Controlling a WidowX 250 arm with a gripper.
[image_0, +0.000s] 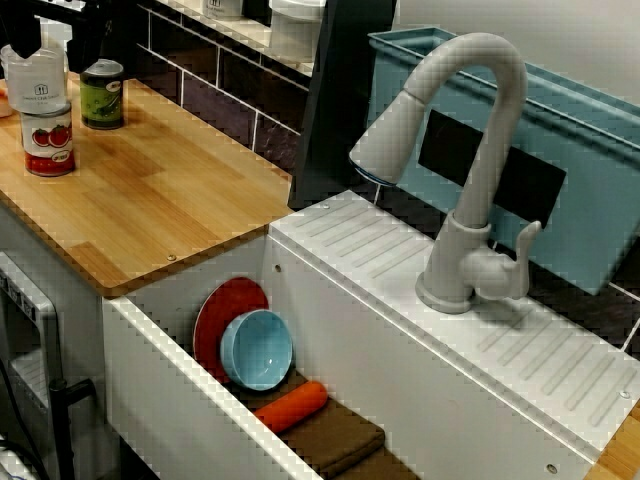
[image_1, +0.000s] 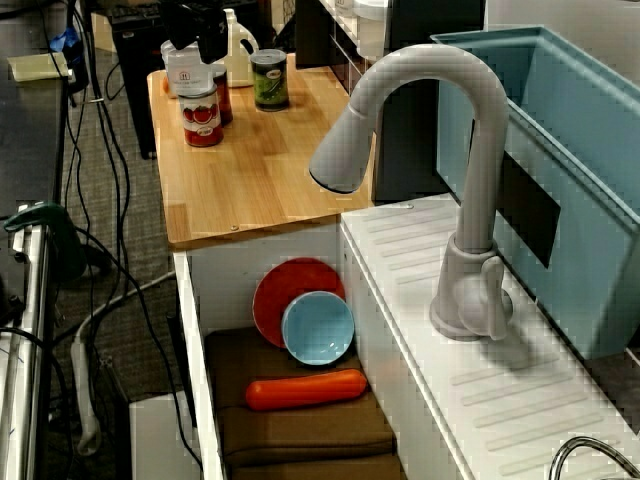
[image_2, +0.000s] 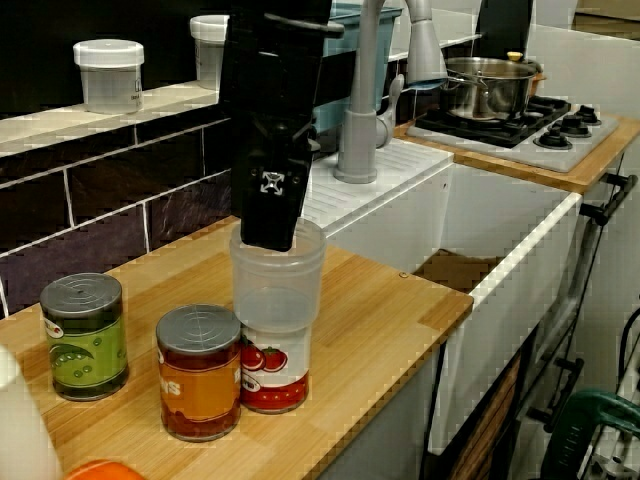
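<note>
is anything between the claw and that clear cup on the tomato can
Nothing visible does. In the counter-level view the claw is right at the mouth of the clear cup, which sits on the tomato can. It does not grip the cup.

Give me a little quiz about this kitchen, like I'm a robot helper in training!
1. True or false: the blue bowl lies in the sink, in front of the red plate.
2. What does the clear cup stand on? A a pot, B the tomato can, C the faucet.
3. How many cans stand on the wooden counter?
Key: 1 true. 2 B. 3 three: the green can, the orange can and the tomato can.
</note>
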